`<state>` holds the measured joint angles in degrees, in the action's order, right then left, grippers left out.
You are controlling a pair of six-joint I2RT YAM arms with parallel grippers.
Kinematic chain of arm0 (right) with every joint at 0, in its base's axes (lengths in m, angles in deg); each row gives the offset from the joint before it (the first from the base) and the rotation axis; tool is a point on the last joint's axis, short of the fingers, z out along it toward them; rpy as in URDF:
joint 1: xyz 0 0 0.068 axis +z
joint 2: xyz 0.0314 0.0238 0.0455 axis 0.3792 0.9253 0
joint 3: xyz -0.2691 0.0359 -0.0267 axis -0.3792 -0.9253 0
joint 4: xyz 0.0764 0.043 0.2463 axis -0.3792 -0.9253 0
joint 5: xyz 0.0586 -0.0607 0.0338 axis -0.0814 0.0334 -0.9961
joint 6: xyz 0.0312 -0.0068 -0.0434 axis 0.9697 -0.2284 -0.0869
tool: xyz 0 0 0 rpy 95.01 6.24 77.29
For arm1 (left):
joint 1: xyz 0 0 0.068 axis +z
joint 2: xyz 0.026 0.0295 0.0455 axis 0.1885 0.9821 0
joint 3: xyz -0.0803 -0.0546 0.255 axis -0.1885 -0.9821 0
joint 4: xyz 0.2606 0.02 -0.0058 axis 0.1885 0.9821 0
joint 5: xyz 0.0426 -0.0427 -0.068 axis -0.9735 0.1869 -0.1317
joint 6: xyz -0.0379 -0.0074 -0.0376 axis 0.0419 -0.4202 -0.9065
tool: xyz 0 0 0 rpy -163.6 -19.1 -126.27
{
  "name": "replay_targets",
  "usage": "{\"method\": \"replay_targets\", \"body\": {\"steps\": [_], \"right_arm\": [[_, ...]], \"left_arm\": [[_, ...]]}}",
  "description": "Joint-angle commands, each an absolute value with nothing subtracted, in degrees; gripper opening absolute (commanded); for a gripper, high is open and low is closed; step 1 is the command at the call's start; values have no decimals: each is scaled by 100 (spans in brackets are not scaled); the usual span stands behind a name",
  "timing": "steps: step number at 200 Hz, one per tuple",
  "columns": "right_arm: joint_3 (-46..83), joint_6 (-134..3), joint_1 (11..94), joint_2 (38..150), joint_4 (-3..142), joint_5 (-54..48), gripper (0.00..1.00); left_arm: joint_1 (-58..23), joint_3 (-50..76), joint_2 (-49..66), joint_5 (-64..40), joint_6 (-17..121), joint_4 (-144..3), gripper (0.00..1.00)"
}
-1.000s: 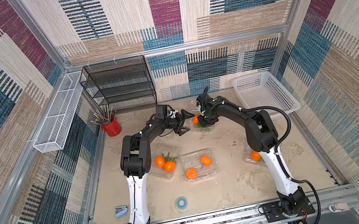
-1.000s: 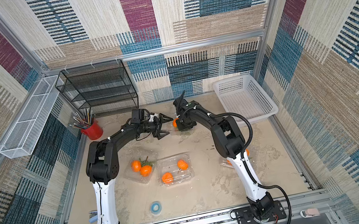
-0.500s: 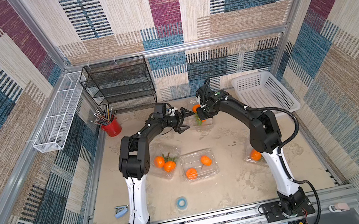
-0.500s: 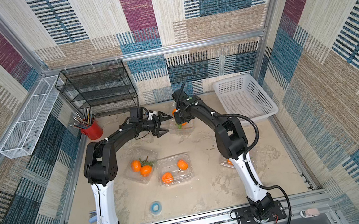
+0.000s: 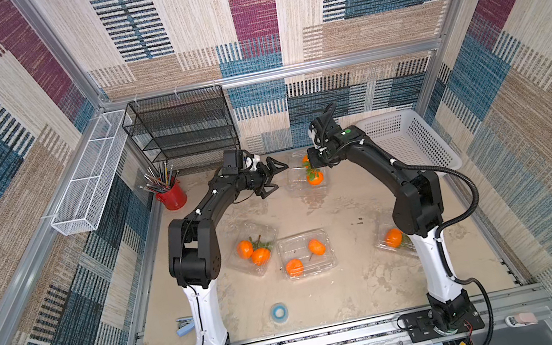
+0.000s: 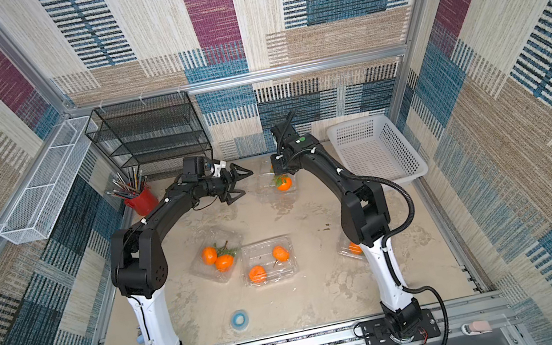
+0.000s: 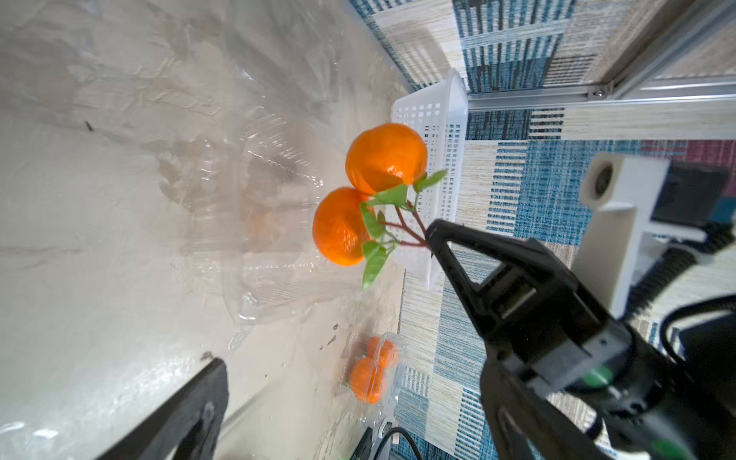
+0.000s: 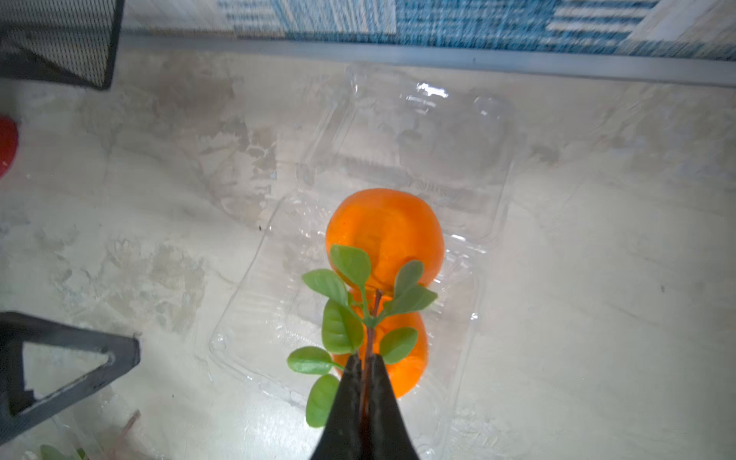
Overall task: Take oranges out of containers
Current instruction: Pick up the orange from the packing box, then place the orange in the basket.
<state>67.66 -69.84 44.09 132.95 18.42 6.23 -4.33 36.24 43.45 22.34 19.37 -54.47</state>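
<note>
My right gripper (image 8: 365,360) is shut on the dark stem of a leafy pair of oranges (image 8: 384,235). The pair (image 5: 314,177) hangs just above an open clear container (image 5: 301,181) at the back middle of the table. In the left wrist view the two oranges (image 7: 382,159) dangle beside that container (image 7: 271,223). My left gripper (image 5: 280,178) stands open just left of the container, touching nothing. Three more containers with oranges lie nearer the front: one on the left (image 5: 254,252), one in the middle (image 5: 306,252), and one (image 5: 391,239) partly behind my right arm.
A white perforated basket (image 5: 403,143) stands at the back right. At the back left are a black mesh shelf (image 5: 186,131), a red cup of pencils (image 5: 173,197) and a white wire trough (image 5: 87,176). A blue tape roll (image 5: 279,311) and a stapler (image 5: 184,322) lie near the front.
My right gripper has closed on the stem and lifted the pair of oranges out of the back container, drifting slightly right. The left arm has stayed open and risen, drawing slightly left.
</note>
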Motion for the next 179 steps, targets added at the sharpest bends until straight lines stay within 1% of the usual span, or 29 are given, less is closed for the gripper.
{"method": "replay_targets", "body": {"steps": [1,30,69,93,108,131,160,179], "right_arm": [[6878,-6837,4335,13211,2088,218,6],[7167,-6769,4182,13201,2058,127,4],[7024,-6474,3505,12714,2391,-121,1],[6099,-6084,2980,12052,3148,-222,1],[5338,-5805,2665,11582,3725,-20,0],[4052,-5249,2250,10936,4855,-76,0],[3033,-4712,2021,10558,5879,232,0],[2559,-4253,1916,10455,6361,636,0]], "left_arm": [[-500,3652,4193,2058,2227,-5306,99],[-691,3864,4110,1972,2276,-5154,99],[-1052,4355,3973,1744,2254,-5129,99],[-1375,4873,4031,1558,2255,-5106,99],[-1607,5225,4174,1482,2248,-5107,99],[-1955,5759,4549,1464,2204,-5139,99],[-2280,6361,5068,1523,2134,-5131,99],[-2407,6577,5283,1567,2124,-5103,99]]}}
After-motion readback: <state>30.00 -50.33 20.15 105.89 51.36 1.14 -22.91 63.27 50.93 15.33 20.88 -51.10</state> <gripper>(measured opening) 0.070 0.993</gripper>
